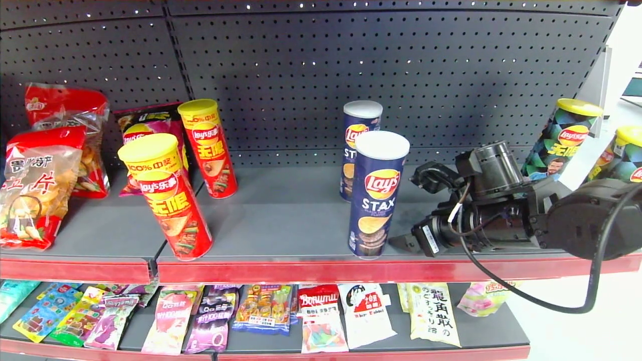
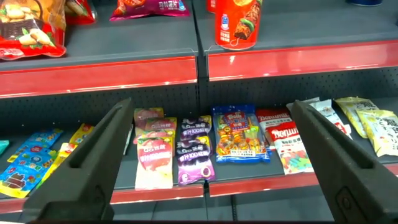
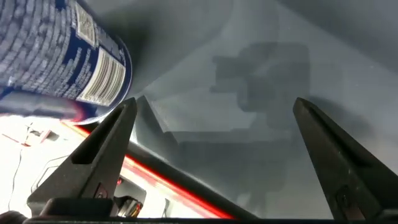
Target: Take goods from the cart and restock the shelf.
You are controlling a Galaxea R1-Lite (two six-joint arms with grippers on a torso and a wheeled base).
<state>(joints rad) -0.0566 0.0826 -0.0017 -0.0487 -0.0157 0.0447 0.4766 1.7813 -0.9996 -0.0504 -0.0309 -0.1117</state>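
Observation:
On the grey shelf (image 1: 281, 210) two blue chip cans stand upright, one at the front edge (image 1: 377, 195) and one behind it (image 1: 358, 133). My right gripper (image 1: 412, 215) lies low over the shelf just right of the front blue can, one fingertip right up at its side. In the right wrist view that gripper (image 3: 216, 106) is open and holds nothing, with the blue can (image 3: 62, 56) off to the side of one finger. My left gripper (image 2: 209, 107) is open and empty, out in front of the lower shelf's candy packets (image 2: 193, 155).
Two red cans (image 1: 168, 195) (image 1: 208, 148) stand left of the middle, with snack bags (image 1: 35, 185) at the far left. Two green-patterned cans (image 1: 564, 138) (image 1: 622, 155) stand behind my right arm. Bare shelf lies between the red and blue cans. Packets (image 1: 321, 316) cover the lower shelf.

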